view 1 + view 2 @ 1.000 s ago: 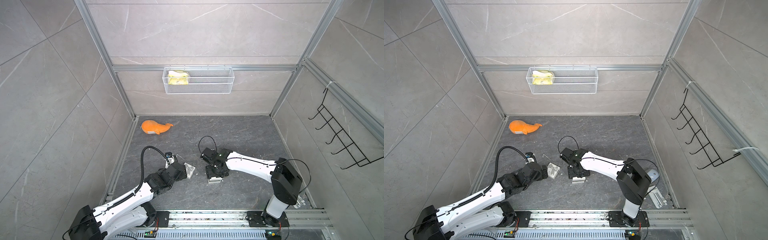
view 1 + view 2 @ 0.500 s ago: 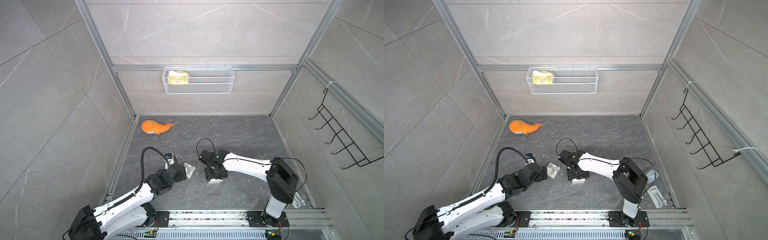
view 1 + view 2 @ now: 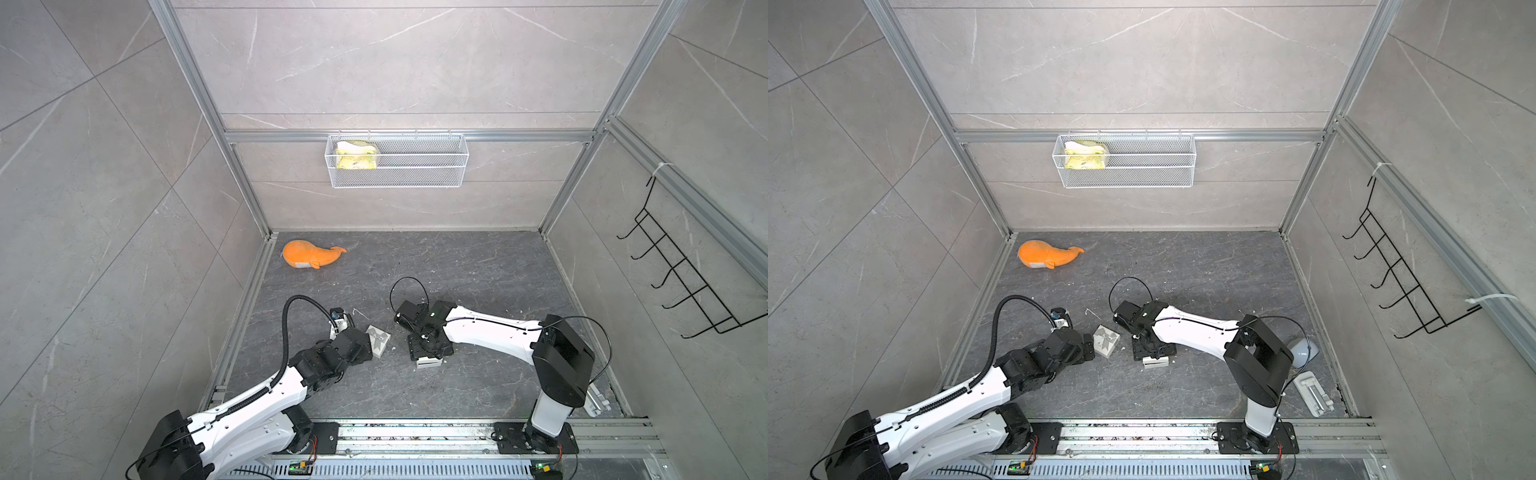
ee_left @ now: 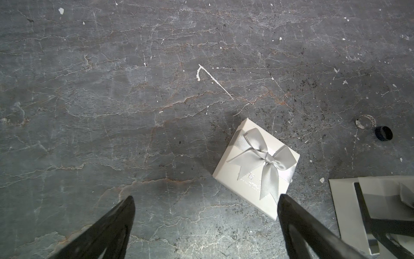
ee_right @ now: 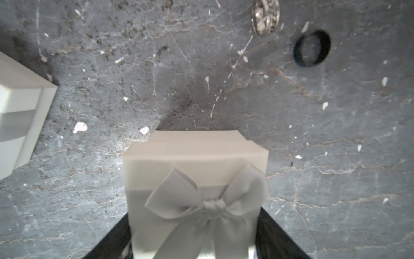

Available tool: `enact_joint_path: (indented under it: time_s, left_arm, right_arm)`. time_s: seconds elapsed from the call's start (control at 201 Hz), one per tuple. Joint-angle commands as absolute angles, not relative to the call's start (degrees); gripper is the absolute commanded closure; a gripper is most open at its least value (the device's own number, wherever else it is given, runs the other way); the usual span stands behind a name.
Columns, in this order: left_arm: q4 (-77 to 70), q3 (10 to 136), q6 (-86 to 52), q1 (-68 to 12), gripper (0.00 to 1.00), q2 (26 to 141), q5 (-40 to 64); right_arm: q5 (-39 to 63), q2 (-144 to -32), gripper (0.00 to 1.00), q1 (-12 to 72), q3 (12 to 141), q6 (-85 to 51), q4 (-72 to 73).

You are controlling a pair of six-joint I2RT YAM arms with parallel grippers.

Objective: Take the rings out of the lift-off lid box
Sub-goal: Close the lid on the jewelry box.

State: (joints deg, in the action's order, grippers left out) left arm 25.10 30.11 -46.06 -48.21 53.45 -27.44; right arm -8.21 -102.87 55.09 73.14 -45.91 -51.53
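Item: left gripper [image 4: 207, 199], jaws spread wide, empty, poised over the floor [image 4: 112, 112].
Item: white box with grey bow [image 4: 233, 166], near one fingertip, untouched.
Item: silver ring [image 4: 365, 122] and black ring [image 4: 384, 133], just beside each other on the floor past that box, already out.
Item: right gripper [image 5: 195, 235], jaws clamped across a second bowed box [image 5: 195, 161]. Both rings lay ahead of its fingers, apparently nearer this arm.
No third ring showed.
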Motion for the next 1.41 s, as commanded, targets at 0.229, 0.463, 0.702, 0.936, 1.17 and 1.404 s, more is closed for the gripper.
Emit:
enact_joint_path:
  time_s: [0.229, 0.463, 0.702, 0.936, 1.17, 1.404]
  left_arm:
    - [23.91, 29.80, -46.71, -47.83, 0.00, 52.97, -27.25]
    - [23.93, 29.72, -46.87, -47.87, 0.00, 53.09, -27.24]
    - [24.08, 29.90, -46.77, -47.89, 0.00, 53.08, -27.25]
    - [24.19, 29.81, -46.89, -47.84, 0.00, 53.08, -27.20]
    - [24.01, 29.71, -46.94, -47.86, 0.00, 53.18, -27.20]
    - [23.89, 29.69, -46.93, -47.85, 0.00, 53.42, -27.25]
  right_arm:
    - [-10.35, -104.23, 0.26, 56.05, 73.92, -46.24, -53.09]
    - [-10.96, -104.41, 0.25, 56.48, 74.01, -46.26, -53.50]
    - [-11.64, -104.65, 0.25, 56.48, 74.62, -47.17, -53.62]
    - [-11.63, -104.21, 0.26, 56.53, 74.20, -48.86, -52.91]
    - [-10.77, -104.23, 0.26, 56.92, 74.62, -49.22, -52.43]
    - [-11.34, -105.26, 0.26, 56.95, 75.12, -48.95, -52.29]
